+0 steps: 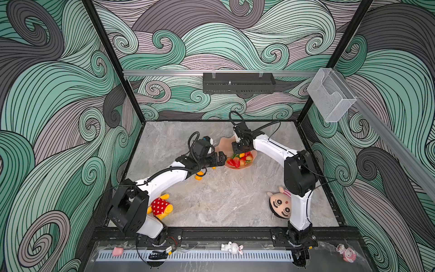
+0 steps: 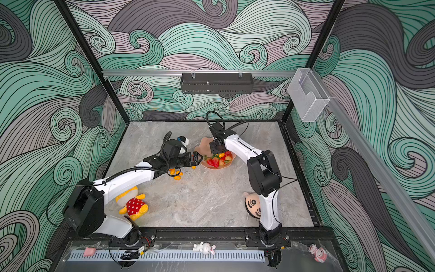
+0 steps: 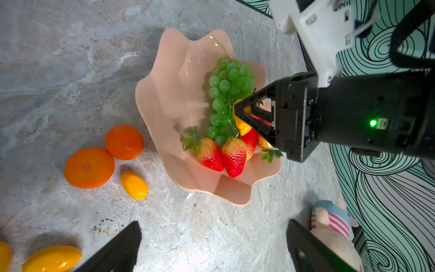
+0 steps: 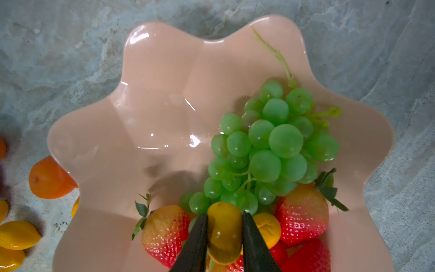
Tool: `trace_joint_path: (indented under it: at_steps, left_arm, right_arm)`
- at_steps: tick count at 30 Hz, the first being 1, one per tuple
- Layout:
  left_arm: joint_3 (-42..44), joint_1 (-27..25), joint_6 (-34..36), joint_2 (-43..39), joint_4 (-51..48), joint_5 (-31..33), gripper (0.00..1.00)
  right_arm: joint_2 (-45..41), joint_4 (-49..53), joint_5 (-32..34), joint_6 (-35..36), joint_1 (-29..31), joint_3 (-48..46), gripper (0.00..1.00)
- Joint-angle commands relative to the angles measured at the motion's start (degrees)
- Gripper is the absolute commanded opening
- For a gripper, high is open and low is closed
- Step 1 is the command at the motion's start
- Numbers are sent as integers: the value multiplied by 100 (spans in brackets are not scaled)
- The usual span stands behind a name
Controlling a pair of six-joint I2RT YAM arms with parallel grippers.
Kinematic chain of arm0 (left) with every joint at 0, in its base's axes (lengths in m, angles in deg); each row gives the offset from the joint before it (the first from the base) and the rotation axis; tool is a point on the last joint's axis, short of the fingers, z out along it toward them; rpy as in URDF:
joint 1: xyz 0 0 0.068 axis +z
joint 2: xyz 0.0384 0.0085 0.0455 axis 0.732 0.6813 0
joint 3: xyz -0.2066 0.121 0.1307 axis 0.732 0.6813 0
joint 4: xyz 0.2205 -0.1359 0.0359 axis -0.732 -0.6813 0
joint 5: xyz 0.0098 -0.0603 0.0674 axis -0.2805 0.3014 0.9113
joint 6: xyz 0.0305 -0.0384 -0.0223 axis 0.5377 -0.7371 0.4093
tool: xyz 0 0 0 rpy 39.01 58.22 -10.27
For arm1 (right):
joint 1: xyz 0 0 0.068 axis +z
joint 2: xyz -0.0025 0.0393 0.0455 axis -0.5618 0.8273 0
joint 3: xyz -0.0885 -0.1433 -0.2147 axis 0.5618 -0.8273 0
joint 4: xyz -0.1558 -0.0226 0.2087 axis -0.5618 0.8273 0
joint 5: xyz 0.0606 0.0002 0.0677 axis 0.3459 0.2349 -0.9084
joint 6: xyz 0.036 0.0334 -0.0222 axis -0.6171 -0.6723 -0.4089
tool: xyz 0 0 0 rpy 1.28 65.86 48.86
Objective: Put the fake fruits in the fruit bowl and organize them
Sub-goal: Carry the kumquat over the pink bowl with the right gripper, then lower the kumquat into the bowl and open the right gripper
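The right gripper pinches a small yellow-orange kumquat between its two black fingers. Its jaws are narrow around the fruit, which it holds over the fruit bowl. Whether the held kumquat touches the fruit beneath cannot be told.

Just beside it in the bowl lies a second kumquat, with red strawberries on either side. The green grape bunch lies beyond the fingertips, its stem reaching toward the rim. All this fruit is crowded into one side of the pale pink, wavy-rimmed bowl, and the rest of its floor shows glossy pink.

The bowl stands in the far half of the table, about midway between the left and right edges. The left gripper hangs at the bowl's left rim, jaws spread wide with nothing between them.

On the table just left of the bowl, under the left arm, two tangerines sit side by side, touching. One of them is just beside the bowl. A loose kumquat lies next to them, and more kumquats lie a little farther from the bowl.

A red polka-dot yellow plush toy lies toward the near left corner, by the left arm. A round-faced plush doll lies toward the near right corner, against the right arm.
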Motion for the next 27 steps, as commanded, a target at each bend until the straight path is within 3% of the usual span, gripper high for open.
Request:
trace_joint_path:
  at_steps: [1,16,27]
  left_arm:
    - [15,53,-39,-94,-39,-61,99]
    - [46,79,-40,-113,-57,-105,99]
    - [12,88,-40,-238,-161,-96,99]
  right_arm:
    - [194,250,-12,161,-3,256,24]
    - [227,296,143,197,-6,275,31]
    - [-225,301,157,171,-3,235,38]
